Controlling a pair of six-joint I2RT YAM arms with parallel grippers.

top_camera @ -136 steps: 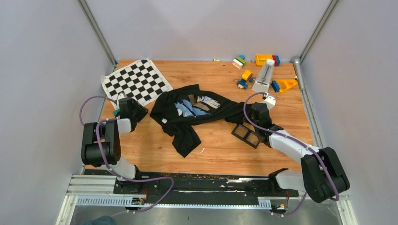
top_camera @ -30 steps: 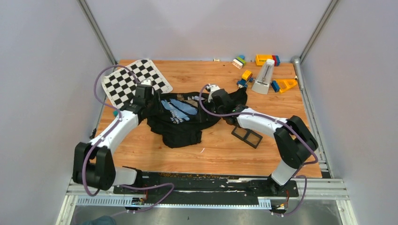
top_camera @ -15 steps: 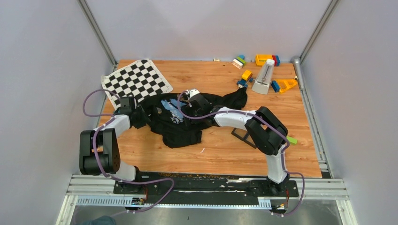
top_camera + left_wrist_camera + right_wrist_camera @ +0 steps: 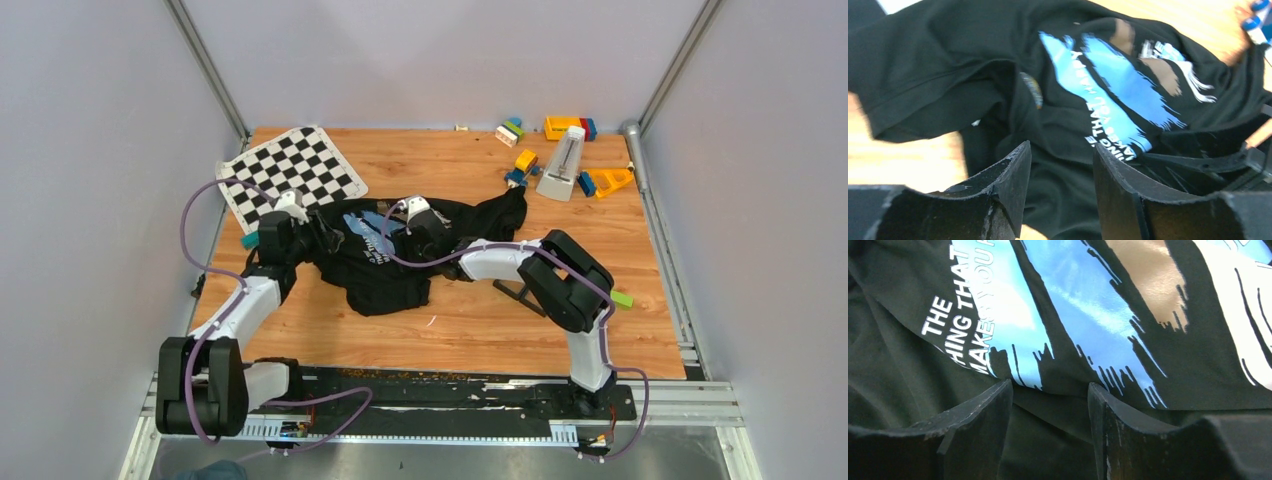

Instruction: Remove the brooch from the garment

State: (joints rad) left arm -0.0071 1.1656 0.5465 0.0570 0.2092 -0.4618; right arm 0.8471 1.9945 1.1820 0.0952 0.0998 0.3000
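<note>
Both arms have advanced from the sides of the worktop (image 4: 470, 330) to the garment (image 4: 385, 275), which now lies bunched nearer the chequered mat (image 4: 290, 170). Left gripper (image 4: 1060, 150): at the garment's left edge, jaws released, nothing between them. Right gripper (image 4: 1050, 387): low over the blue and white print, jaws released, cloth visible beneath the gap. Brooch (image 4: 1032, 90): a small round disc seen at an angle in the left wrist view, on the black cloth just left of the blue print, apart from both grippers.

The right arm (image 4: 560, 280) hides most of the black frames (image 4: 512, 292), and picture edges crop the garment (image 4: 1058, 390)
</note>
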